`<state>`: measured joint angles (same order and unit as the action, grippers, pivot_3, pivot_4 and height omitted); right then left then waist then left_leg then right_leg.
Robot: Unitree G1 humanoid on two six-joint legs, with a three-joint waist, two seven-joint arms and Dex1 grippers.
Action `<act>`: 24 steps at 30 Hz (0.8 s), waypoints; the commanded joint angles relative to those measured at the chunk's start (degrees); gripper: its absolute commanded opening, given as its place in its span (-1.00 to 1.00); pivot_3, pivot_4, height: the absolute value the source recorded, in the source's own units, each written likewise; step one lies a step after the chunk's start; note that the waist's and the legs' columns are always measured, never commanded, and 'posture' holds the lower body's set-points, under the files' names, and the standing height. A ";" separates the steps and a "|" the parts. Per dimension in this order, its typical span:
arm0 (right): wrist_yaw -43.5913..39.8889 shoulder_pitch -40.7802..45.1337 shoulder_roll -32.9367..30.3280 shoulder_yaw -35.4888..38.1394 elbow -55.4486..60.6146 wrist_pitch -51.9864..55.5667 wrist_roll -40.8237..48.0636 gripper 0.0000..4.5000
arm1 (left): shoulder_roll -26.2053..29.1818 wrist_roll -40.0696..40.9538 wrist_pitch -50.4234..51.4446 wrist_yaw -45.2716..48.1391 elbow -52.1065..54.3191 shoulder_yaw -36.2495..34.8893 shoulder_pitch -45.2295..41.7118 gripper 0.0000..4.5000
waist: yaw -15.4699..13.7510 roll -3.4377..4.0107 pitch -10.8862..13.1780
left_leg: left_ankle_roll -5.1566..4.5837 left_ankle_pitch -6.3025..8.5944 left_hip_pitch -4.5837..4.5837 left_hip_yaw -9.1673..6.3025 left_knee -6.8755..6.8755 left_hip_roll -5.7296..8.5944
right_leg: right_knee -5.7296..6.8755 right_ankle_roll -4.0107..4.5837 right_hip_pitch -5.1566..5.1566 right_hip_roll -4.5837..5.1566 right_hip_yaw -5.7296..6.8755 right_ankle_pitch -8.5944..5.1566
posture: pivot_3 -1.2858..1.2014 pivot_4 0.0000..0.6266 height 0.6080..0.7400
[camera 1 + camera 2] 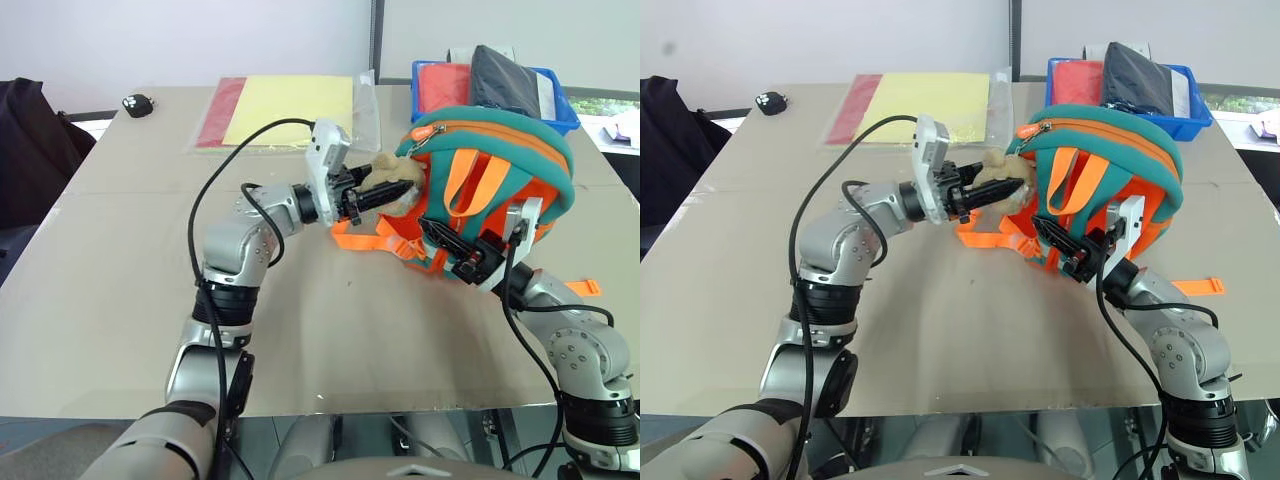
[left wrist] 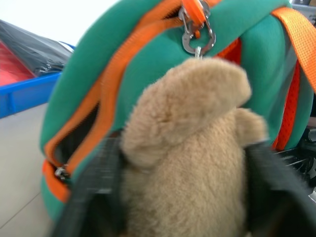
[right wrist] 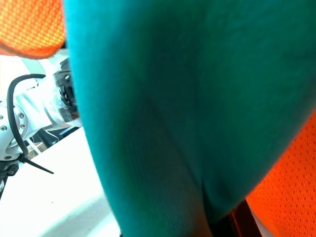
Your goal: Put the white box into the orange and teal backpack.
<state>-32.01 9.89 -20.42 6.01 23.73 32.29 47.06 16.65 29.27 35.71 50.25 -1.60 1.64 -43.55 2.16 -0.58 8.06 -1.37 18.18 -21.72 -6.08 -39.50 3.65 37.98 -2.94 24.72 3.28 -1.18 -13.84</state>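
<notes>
While the left gripper (image 1: 385,192) clamps the tan plush head (image 2: 192,148) on the orange and teal backpack (image 1: 500,150), the right gripper (image 1: 452,250) is pinched shut on its lower strap side, holding the pack propped on the table (image 1: 120,300). White box isn't visible. Zipper (image 2: 106,86) looks partly open, so I'd judge we're at bag-opening; next: widen the mouth, then locate the box.

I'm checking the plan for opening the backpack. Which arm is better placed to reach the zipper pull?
Probably the left. The left gripper is closed around the plush head just below the zipper pull, while the right gripper is shut on the orange and teal backpack lower down.
</notes>
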 commanded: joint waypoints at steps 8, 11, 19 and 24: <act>0.17 -0.39 -0.19 0.96 2.75 -0.57 0.88 -1.00 | 0.96 -7.64 -14.64 -10.96 -19.48 -5.20 -8.12 -0.59 | 0.14 0.00 0.00 | 0.00 0.00 0.02 0.03 0.00 -0.01 | 0.02 0.00 0.01 -0.02 -0.02 0.00 | 0.03 -0.52 1.00; -0.14 0.05 -0.22 0.83 2.84 -0.84 0.83 -1.00 | -1.34 -9.07 -17.51 -10.49 -23.01 -3.69 -8.35 -0.59 | -0.17 -0.01 0.00 | 0.00 0.00 0.01 0.02 0.01 0.03 | 0.01 0.00 0.01 -0.01 0.01 0.00 | 0.03 -0.52 1.00; -0.50 0.69 0.33 2.68 3.44 -1.54 4.23 -1.00 | 0.56 -21.19 -20.15 -8.87 -38.59 4.84 -8.20 -0.59 | 0.25 0.00 -0.02 | 0.00 0.00 0.04 -0.01 0.06 0.07 | 0.05 0.00 0.01 0.00 0.03 0.00 | 0.03 -0.52 1.00; -0.22 0.85 0.92 1.85 3.41 -1.64 3.79 -1.00 | 1.31 -29.13 -22.16 -10.41 -46.47 10.44 -9.15 -0.59 | -0.04 -0.06 -0.14 | 0.00 0.00 0.01 -0.02 0.01 0.09 | 0.02 -0.01 -0.01 -0.11 0.05 0.00 | 0.03 -0.52 1.00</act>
<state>-32.08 10.28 -19.76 7.41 24.37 32.20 50.34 16.55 5.98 13.05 41.31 -43.15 8.59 -53.05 2.12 -0.64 7.91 -1.37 18.18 -21.71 -6.09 -39.49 3.74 38.00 -2.94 24.71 3.17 -1.15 -13.84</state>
